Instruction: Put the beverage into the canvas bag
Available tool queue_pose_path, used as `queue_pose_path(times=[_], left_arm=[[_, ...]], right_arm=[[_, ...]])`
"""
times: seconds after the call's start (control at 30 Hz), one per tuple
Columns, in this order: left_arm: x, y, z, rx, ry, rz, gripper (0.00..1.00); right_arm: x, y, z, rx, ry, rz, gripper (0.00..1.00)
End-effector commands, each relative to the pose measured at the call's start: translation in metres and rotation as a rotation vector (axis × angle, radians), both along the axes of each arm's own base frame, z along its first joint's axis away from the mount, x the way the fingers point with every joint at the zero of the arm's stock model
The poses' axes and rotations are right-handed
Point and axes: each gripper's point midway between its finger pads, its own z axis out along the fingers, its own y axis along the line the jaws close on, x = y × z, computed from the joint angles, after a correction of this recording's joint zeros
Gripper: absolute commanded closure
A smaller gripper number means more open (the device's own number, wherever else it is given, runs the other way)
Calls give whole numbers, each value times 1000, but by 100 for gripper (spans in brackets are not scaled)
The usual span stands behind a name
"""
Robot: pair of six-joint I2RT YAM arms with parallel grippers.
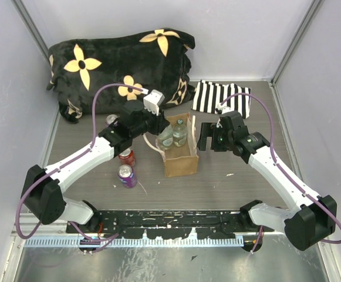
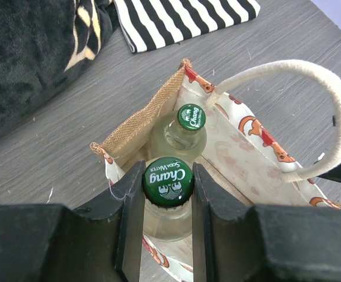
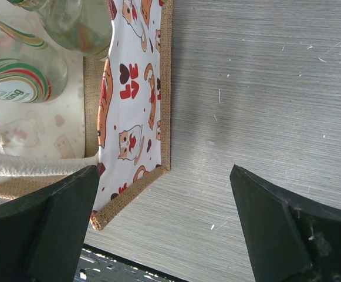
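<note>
The canvas bag (image 1: 180,160) stands open mid-table, tan outside with a cat-print lining (image 2: 240,147) and cream handles (image 2: 328,94). My left gripper (image 2: 168,194) is shut on the green cap of a clear glass soda-water bottle (image 2: 168,181), whose body hangs inside the bag's mouth by its left wall. A second like bottle (image 2: 191,117) stands upright in the bag just beyond it. My right gripper (image 1: 204,136) is open beside the bag's right wall, holding nothing. In the right wrist view the right gripper (image 3: 163,176) has the bag's corner (image 3: 132,88) beside its left finger.
A red can (image 1: 127,157) and a purple can (image 1: 127,175) stand left of the bag, under my left arm. A black-and-white striped cloth (image 1: 220,97) lies at the back right. A black blanket with yellow flowers (image 1: 120,64) fills the back left.
</note>
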Motion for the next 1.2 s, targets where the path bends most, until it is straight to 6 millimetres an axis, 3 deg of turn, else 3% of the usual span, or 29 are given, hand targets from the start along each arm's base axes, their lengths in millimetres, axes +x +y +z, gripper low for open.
queue_pose_path(times=[0.0, 0.8, 1.17], left_arm=[[16, -12, 46, -135, -155, 34, 100], [29, -15, -7, -79, -181, 136, 100], [19, -28, -29, -48, -161, 118, 100]], right_arm=[[9, 2, 13, 21, -46, -11, 0], [12, 1, 7, 6, -35, -13, 0], [12, -3, 7, -1, -39, -15, 0]])
